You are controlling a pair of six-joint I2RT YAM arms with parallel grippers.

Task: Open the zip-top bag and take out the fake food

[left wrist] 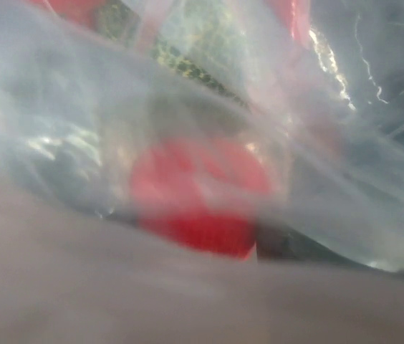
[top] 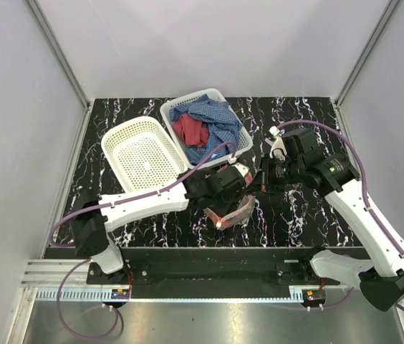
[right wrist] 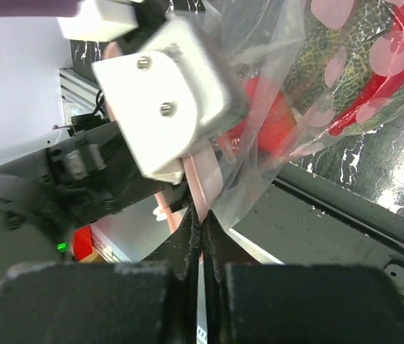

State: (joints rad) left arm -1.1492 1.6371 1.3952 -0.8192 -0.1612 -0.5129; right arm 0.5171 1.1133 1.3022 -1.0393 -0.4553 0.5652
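- Roughly mid-bench, toward the near edge: clear, crinkly zip-top bag printed with pale pink dots [top: 232, 213]. It sits between the two arms, nearer than the white perforated basket of red and blue cloths [top: 205, 125].
- Black, white-veined marble-look bench [top: 302, 215] lies beneath. The bag looks lifted off it, though contact at its lower end can't be ruled out.
- Contents seen through the film: a red plastic round fruit [left wrist: 195, 197] close against the left wrist lens, and a slim red plastic chili pepper [right wrist: 374, 93] in the right wrist view. Food not yet out.
- Handling, judged: the film is thin, limp and slick, and crumples rather than keeping shape. The whole thing is light, and the loose pieces inside will roll and shift the sag. Nothing fragile, but a pinch on bare film would likely slip or stretch.
- Best hold, judged: the stiffer pinkish zip strip along the mouth, one lip per hand, drawn apart. Not the belly of the bag.
- Right hand [right wrist: 200, 218]: fingers pressed together with the pinkish edge strip of the bag clamped between them. Tight pinch, no gap visible.
- Left hand [top: 236, 188]: in the right wrist view its white body sits hard against the bag's mouth. Its own camera is smothered by plastic and blurred, and no fingers show.
- The left hand stands a little over half open; can't tell whether it grips the opposite lip or is reaching inside.
- Risk, judged: if only one lip is truly held, pulling drags the whole bag instead of parting the seal.
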